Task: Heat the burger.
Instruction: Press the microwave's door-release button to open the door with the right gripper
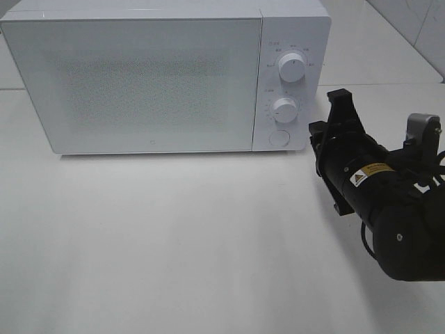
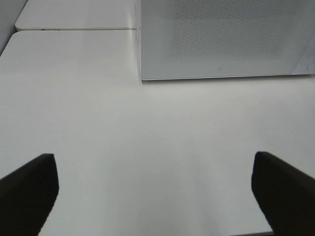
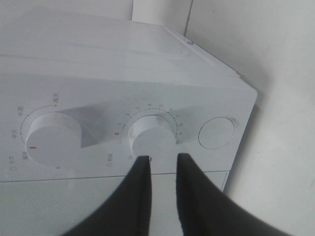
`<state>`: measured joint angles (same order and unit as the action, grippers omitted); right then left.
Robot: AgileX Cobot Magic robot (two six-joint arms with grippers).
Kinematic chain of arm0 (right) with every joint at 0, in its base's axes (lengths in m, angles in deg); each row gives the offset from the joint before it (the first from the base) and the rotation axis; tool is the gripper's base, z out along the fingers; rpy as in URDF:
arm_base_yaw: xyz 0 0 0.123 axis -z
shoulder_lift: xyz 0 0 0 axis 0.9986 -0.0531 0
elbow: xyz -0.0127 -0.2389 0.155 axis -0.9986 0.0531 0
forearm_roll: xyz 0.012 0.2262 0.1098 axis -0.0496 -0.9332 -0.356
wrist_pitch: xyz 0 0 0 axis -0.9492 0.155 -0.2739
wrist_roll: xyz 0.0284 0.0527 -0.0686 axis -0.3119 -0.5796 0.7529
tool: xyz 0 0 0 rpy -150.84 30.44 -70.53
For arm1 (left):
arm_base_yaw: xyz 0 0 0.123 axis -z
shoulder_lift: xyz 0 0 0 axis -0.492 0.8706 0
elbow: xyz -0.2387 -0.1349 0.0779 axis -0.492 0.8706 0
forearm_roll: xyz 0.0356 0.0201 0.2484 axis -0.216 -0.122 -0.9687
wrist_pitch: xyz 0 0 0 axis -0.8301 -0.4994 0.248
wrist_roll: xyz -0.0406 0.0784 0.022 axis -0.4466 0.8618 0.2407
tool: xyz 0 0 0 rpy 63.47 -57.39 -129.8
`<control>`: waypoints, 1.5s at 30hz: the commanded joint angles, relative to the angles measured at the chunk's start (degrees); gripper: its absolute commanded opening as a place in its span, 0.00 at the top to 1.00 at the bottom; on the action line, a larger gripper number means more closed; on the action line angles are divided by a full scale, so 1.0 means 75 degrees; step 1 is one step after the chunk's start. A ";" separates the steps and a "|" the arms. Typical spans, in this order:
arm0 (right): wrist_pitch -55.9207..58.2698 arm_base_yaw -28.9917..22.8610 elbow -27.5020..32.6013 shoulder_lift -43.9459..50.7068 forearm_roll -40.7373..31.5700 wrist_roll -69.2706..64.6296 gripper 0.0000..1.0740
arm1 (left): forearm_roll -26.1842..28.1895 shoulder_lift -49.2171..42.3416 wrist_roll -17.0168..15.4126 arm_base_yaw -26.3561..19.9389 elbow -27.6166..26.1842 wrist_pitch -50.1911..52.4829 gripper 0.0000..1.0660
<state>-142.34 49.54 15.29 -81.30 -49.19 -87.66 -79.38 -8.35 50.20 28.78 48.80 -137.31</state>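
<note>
Since none of my three views shows the burger, I enter its place as unconfirmed. It is not on any part of the surface [image 1: 174, 250] that I can see, and it may sit behind the shut door [image 1: 146, 76] of the microwave [image 1: 174, 10], whose dotted panel I cannot see through. Handling, by judgement: light and soft, a loose stack whose layers slide and whose bun dents under a pinch. I would lift it by the rim of whatever dish carries it, never by the bun, and keep it level. Left gripper [image 2: 155, 196]: fingers wide apart, nothing between them, hanging over bare surface before the microwave's left front corner. Right gripper [image 3: 163, 158]: fingers drawn almost together with a narrow slot between, clamped on nothing. Its tips are close before the control panel at the lower dial [image 3: 151, 133], with the upper dial [image 3: 47, 135] to one side and the round button [image 3: 216, 132] to the other. Whether they touch the panel I cannot tell. Edges and room: the microwave stands toward the far edge of the surface, with a tiled wall [image 1: 410, 28] behind its right end. The near half of the surface lies bare, which I judge ample for a door swing and for both arms. The tight spot is the right end, where the right arm [image 1: 389, 202] crowds the panel.
</note>
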 commanded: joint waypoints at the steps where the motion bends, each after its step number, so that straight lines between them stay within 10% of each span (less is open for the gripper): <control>1: 0.0298 -0.0031 -0.0061 0.0038 0.0038 -0.1008 0.96 | 0.0031 -0.0115 -0.0008 -0.0008 0.0031 0.0023 0.06; 45: 0.2880 0.0978 -0.2796 -0.1856 0.0710 -0.1146 1.00 | 0.0023 -0.0115 -0.0008 -0.0008 0.0031 0.0023 0.06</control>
<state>-121.43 56.48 -4.20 -94.43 -44.78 -97.46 -79.38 -8.35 50.20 28.78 48.80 -137.31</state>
